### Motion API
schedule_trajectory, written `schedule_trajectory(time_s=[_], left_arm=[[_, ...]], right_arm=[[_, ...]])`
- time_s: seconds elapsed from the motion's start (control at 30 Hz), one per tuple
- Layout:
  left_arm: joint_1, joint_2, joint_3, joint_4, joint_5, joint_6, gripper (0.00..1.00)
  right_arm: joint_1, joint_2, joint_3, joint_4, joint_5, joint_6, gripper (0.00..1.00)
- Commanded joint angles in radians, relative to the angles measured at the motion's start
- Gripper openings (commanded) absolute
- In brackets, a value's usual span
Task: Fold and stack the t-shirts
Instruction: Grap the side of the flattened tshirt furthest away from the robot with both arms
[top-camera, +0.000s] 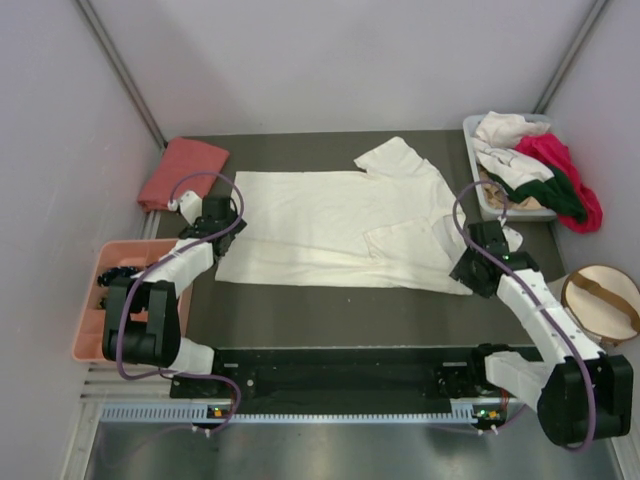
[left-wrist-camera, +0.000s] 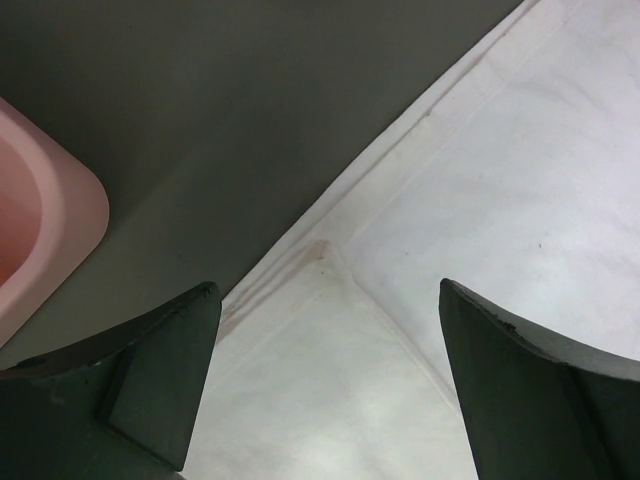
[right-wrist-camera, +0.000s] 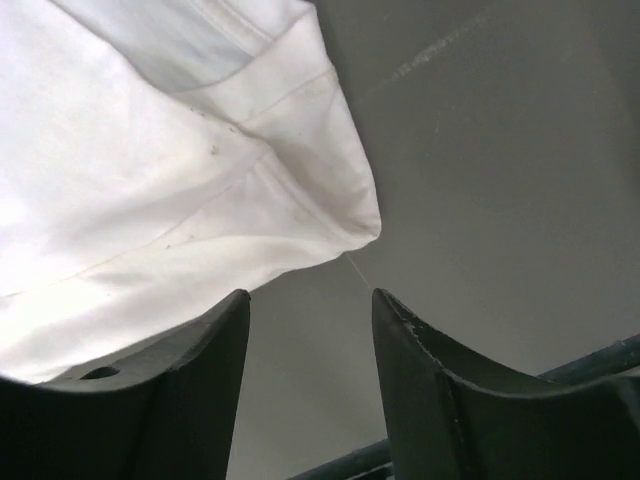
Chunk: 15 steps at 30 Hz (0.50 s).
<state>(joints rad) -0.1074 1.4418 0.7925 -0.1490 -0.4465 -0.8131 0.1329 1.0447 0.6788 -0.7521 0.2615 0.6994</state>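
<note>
Left gripper (top-camera: 218, 214) (left-wrist-camera: 330, 300): jaws spread wide, nothing btwn them, no hold on anything. It hangs low over the middle of the left hem edge of the large plain cream-white cotton t-shirt (top-camera: 330, 225) (left-wrist-camera: 520, 190), where the hem is doubled over itself.

Right gripper (top-camera: 476, 258) (right-wrist-camera: 310, 300): jaws part-open, bare table showing thru the gap, no grip on anything. A folded corner of the same shirt (right-wrist-camera: 150, 170) lies just past the fingertips w/ a thin loose thread trailing off it.

The cream shirt is spread flat across the middle of the dark grey table (top-camera: 300, 300), hem toward the left edge, collar end toward the right edge, one sleeve pointing at the far edge.

Folded salmon-pink t-shirt (top-camera: 182, 172) sits at the far-left corner, apart from the cream one.

Pale plastic bin (top-camera: 470, 150) at the far-right corner holds a heap: white t-shirt (top-camera: 510, 130), magenta t-shirt (top-camera: 560, 158), dark green t-shirt (top-camera: 562, 196), the last two spilling over its right rim.

Pink plastic compartment tray (top-camera: 90, 335) (left-wrist-camera: 60, 220) is at near-left, beside the left arm. Round beige pouch w/ tan strap (top-camera: 600, 305) is by the right edge, beside the right arm.
</note>
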Motion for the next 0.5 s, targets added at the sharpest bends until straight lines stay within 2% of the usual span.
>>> schedule_trajectory(time_s=[0.0, 0.1, 0.2, 0.37, 0.43, 0.47], left_arm=[[-0.005, -0.038, 0.007, -0.007, -0.029, -0.011, 0.95], [-0.003, -0.041, 0.008, -0.004, -0.032, -0.014, 0.95], [-0.003, -0.032, 0.017, 0.011, -0.017, -0.014, 0.94], [-0.005, 0.009, 0.068, 0.023, 0.035, -0.005, 0.93], [-0.006, 0.019, 0.088, 0.034, 0.048, 0.015, 0.93], [-0.006, 0.023, 0.093, 0.042, 0.055, 0.029, 0.94]], right_arm=[[-0.007, -0.078, 0.065, -0.032, 0.060, 0.034, 0.56], [-0.007, -0.094, 0.085, 0.020, 0.050, 0.011, 0.58], [-0.007, -0.063, 0.113, 0.147, -0.034, -0.052, 0.63], [-0.006, 0.191, 0.235, 0.338, -0.159, -0.164, 0.68], [-0.007, 0.283, 0.338, 0.416, -0.186, -0.196, 0.69], [-0.007, 0.396, 0.385, 0.422, -0.186, -0.225, 0.69]])
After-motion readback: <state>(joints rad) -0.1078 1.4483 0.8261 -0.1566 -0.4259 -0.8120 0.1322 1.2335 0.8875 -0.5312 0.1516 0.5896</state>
